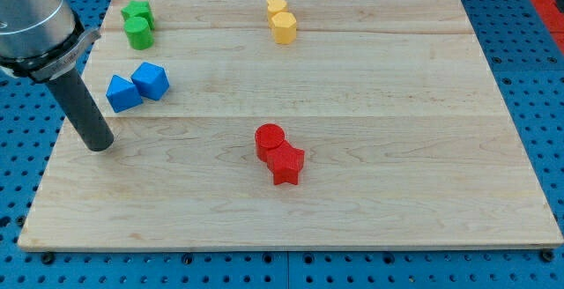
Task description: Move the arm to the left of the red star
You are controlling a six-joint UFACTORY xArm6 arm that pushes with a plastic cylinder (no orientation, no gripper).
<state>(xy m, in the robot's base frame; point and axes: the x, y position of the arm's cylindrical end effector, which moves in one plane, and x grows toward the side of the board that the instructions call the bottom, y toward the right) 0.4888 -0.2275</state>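
Camera view, single moment. No claw on this rig, so nothing opens or closes and nothing is held; the arm ends in a dark rod, and my tip [100,143] rests on the desk [423,192] near the view's left edge.

Red star [285,163] sits a little below the middle of the desk, toward the view's bottom. Touching it at its upper left is a red cylinder [270,138]; the two read as one cluster.

Key relation: the star lies well apart from my tip, off to the view's right and slightly lower. Tip is already on the star's left side, but far out. Open wood between them, no block in the lane.

Other blocks, all clear of that lane:
- two blue blocks, a blue triangular one [122,93] and a blue cube-like one [151,81], just above and right of my tip
- green blocks [137,23], a pair, at the view's top left, shapes hard to make out
- yellow blocks [281,20], a pair, at the view's top centre

Judgement: the coming move is a slide to the view's right and a touch downward, stopping just beside the star's left points without touching. Risk: drifting high would clip the red cylinder, which juts further left than the star's upper half.
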